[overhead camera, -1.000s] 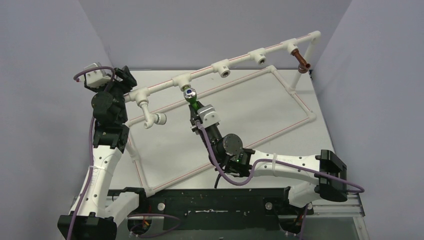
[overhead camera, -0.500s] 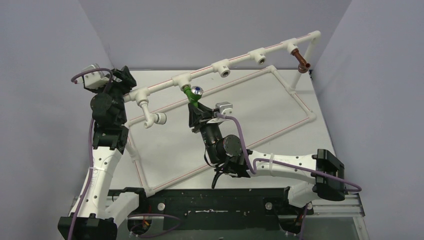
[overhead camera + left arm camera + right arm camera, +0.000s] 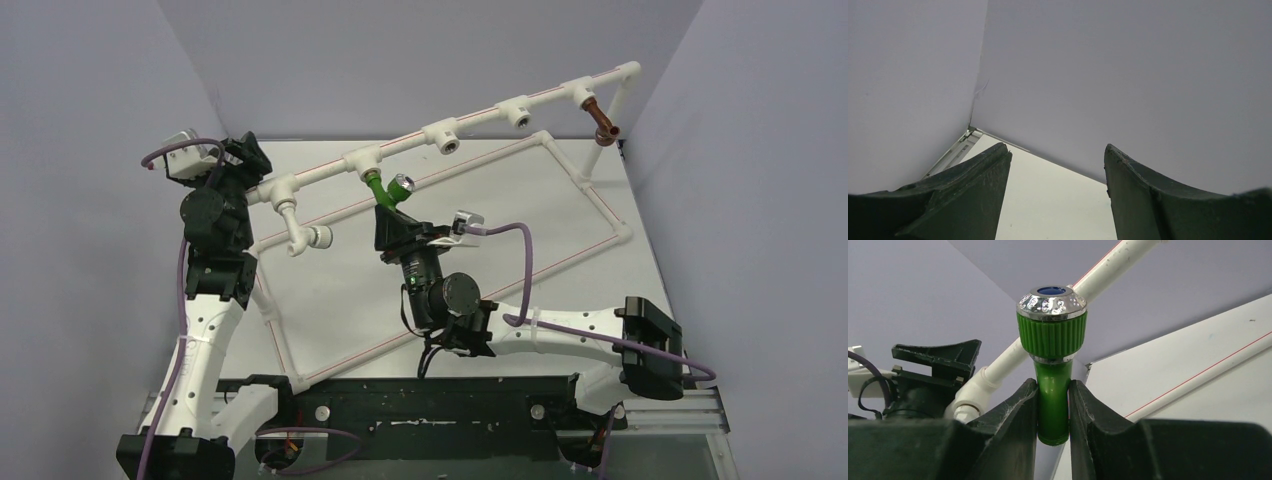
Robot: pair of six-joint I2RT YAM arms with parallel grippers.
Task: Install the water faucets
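- A white worktop [image 3: 340, 290] fills a booth closed in by plain lavender-grey walls [image 3: 430, 60].
- A white pipe frame [image 3: 590, 215] with thin red stripes lies flat on the worktop. Its raised upper rail [image 3: 480, 122] runs diagonally from left to far right and carries a row of tee sockets.
- The green faucet [image 3: 385, 192] is bright green, with a smooth stem, a ribbed collar and a round, dimpled silver rim around a blue centre [image 3: 1052, 330].
- It sits at the middle-left of the rail, its stem meeting the underside of a tee socket [image 3: 362, 160] and its silver end tilted up to the right. Whether it is fully seated cannot be told.
- The right fingers [image 3: 1023, 405] are clamped tight on the green stem from both sides, just below the collar.
- The reddish-brown faucet [image 3: 604, 120] hangs from the last tee at the rail's far right end.
- The left fingers [image 3: 990, 170] stand apart with nothing between them, near the rail's left end.
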